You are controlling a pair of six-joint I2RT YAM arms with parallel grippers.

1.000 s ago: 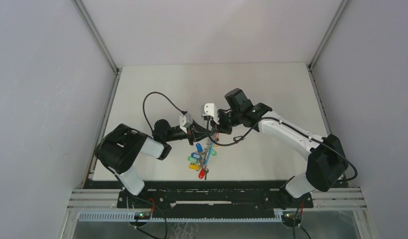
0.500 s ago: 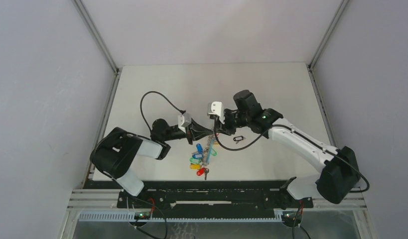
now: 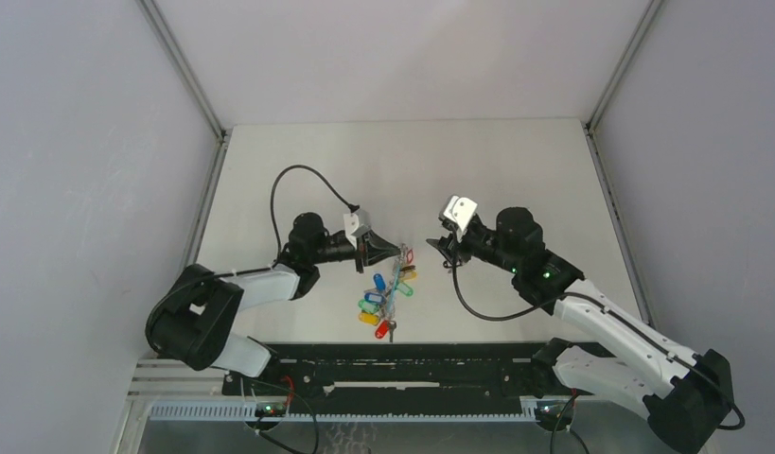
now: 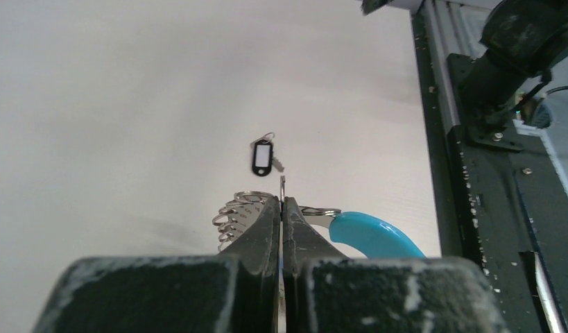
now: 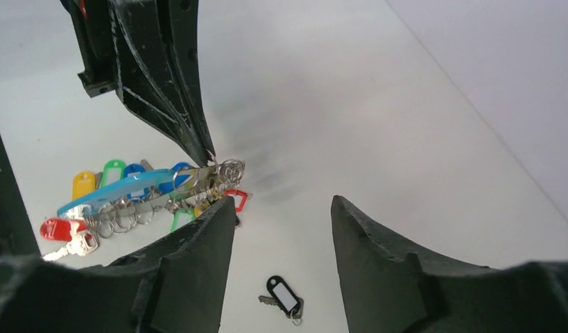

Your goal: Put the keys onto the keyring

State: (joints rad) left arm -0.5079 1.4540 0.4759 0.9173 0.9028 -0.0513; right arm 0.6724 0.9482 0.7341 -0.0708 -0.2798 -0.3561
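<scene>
My left gripper is shut on the thin metal band of the keyring, holding it up by its top. The keyring has a turquoise-blue segment, and several silvery rings hang on it. Keys with blue, green, yellow and red tags lie loose on the table beneath it. A single key with a black tag lies loose on the table, apart from the ring. My right gripper stands open above that black-tagged key with nothing between its fingers.
The white table is walled in by grey panels on three sides. A black rail runs along the near edge by the arm bases. A black cable loops behind the left wrist, and another hangs under the right wrist.
My right gripper has opened and drawn back to the right, away from the keyring. The black-tagged key now lies on the table. The left gripper has kept its hold.
</scene>
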